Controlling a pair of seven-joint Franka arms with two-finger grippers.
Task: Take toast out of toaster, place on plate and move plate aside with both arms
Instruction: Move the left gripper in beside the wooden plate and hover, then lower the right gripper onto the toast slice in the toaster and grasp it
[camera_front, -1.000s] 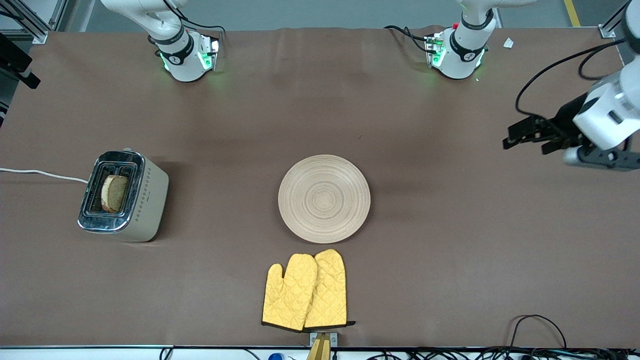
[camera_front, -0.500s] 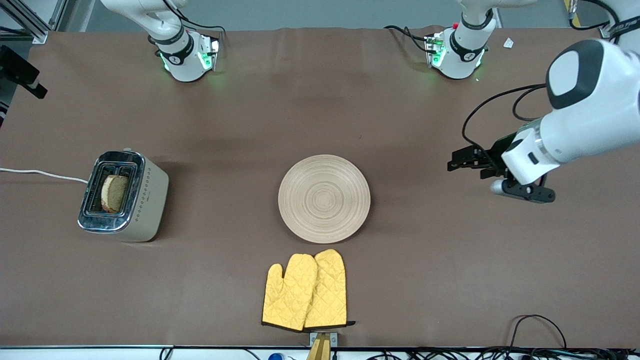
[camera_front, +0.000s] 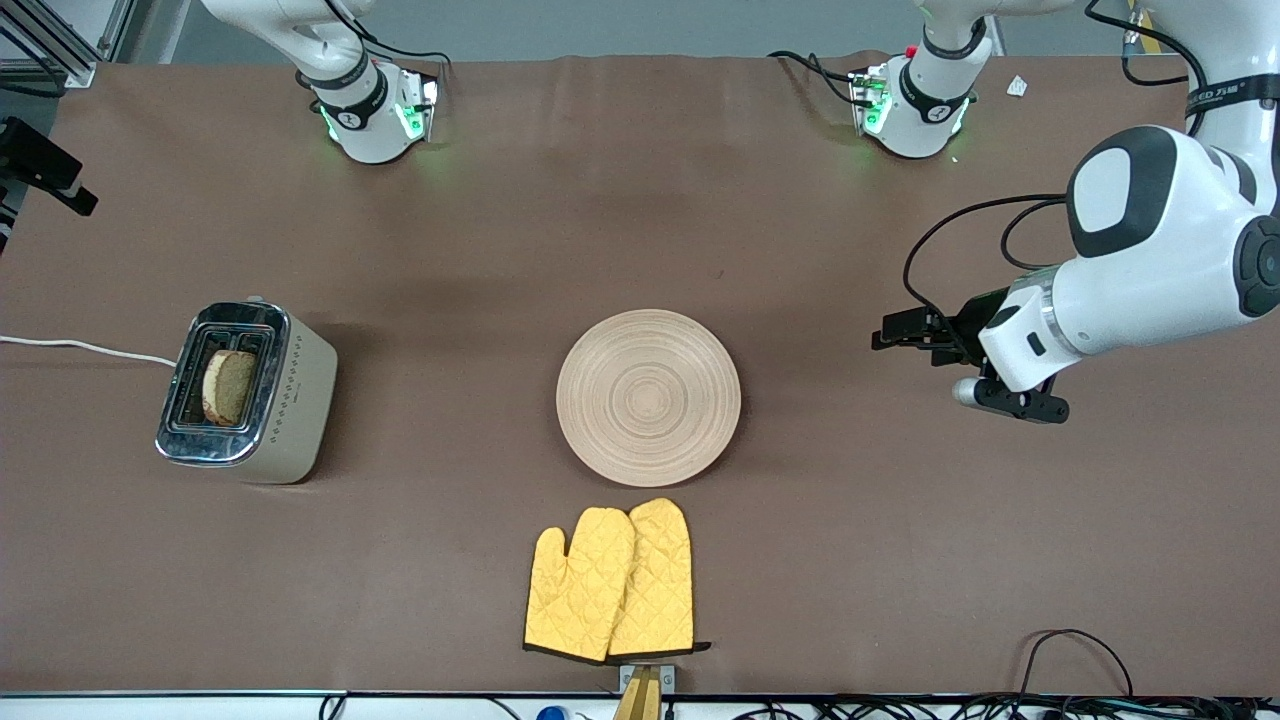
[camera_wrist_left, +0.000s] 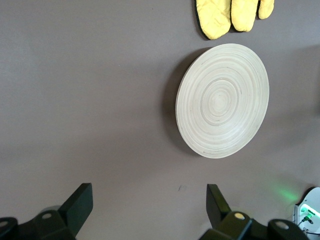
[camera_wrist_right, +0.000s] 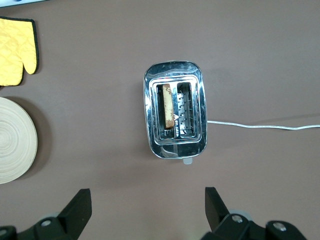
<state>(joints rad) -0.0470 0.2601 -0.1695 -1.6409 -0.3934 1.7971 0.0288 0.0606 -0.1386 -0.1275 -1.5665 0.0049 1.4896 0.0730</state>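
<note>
Toast (camera_front: 228, 386): one brown slice standing upright in a slot of the toaster (camera_front: 247, 392), toward my right arm's end of the worktop (camera_front: 640, 220). My right wrist view shows the slice (camera_wrist_right: 169, 105) edge-on with the second slot empty, which the front view does not make plain.

Plate (camera_front: 648, 397): light wood, bare, mid-worktop; yellow oven mitts (camera_front: 611, 582) lie just nearer the front camera.

Left gripper (camera_front: 905, 333): in the air over bare worktop toward my left arm's end, well apart from the plate; fingers (camera_wrist_left: 80, 204) spread wide, holding nothing. It has moved closer to the plate than half a second ago.

Right gripper (camera_wrist_right: 147, 207): over the toaster, fingers wide, empty; at the upper left edge of the front view.
</note>
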